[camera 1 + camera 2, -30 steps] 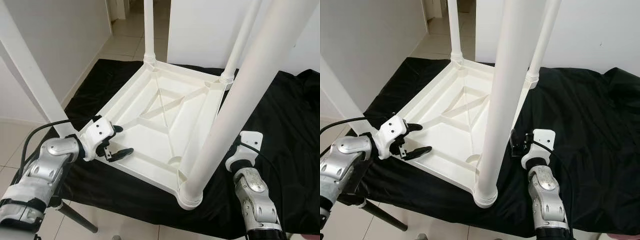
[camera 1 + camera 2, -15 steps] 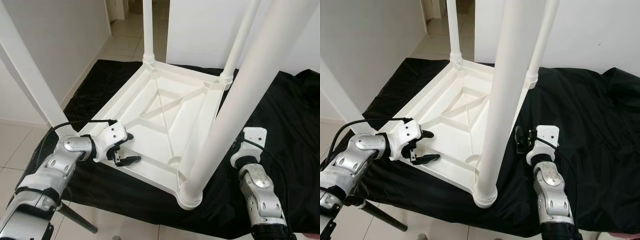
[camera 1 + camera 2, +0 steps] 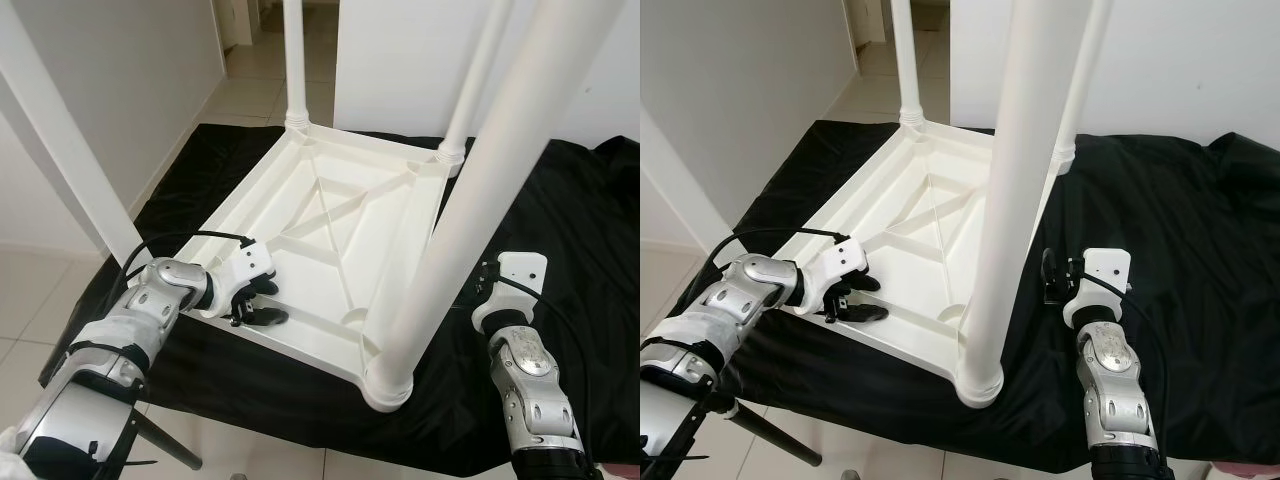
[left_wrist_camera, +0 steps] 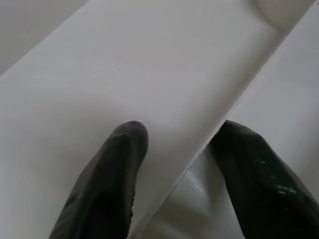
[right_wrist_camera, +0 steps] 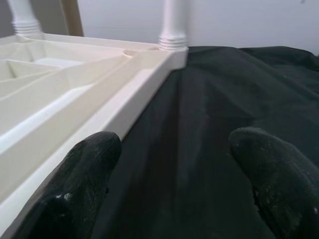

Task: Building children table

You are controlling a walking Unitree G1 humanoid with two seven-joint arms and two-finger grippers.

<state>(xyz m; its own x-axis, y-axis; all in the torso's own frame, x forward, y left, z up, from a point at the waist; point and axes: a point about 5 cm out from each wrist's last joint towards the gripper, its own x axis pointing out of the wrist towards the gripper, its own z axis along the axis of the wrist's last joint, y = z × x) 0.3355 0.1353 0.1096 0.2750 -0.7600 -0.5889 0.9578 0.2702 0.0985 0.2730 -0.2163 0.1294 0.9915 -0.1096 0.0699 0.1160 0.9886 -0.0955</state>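
The children's table point(image 3: 330, 240) lies upside down on the black cloth point(image 3: 560, 250), its ribbed underside facing up and four white legs standing out of its corners: the far-left leg point(image 3: 296, 60), the far-right leg point(image 3: 478, 75), the near-right leg point(image 3: 470, 215) rising from its corner socket, and the near-left leg point(image 3: 60, 150) slanting up over the left arm. All four legs look seated, so I judge the assembly itself done and the step in hand to be taking hold of the frame, probably to turn it upright.

Just inside the table's near-left rim point(image 3: 225, 300) the left gripper point(image 3: 257, 302) straddles an inner rib; in the left wrist view one black finger point(image 4: 112, 184) lies on one side of the rib and the other on the far side, apart, with the rib between them and not visibly pinched. On the table's right side the right gripper point(image 3: 1052, 283) hovers over the cloth just beside the long right rim; its wrist view shows its fingers point(image 5: 84, 174) spread wide with cloth between them and the rim running past one finger, gripping nothing.

Next move, as I read it: the left fingers need to close on the inner rib, and the right gripper has to shift sideways onto the right rim before any lift, minding the tall near-right leg close to that arm
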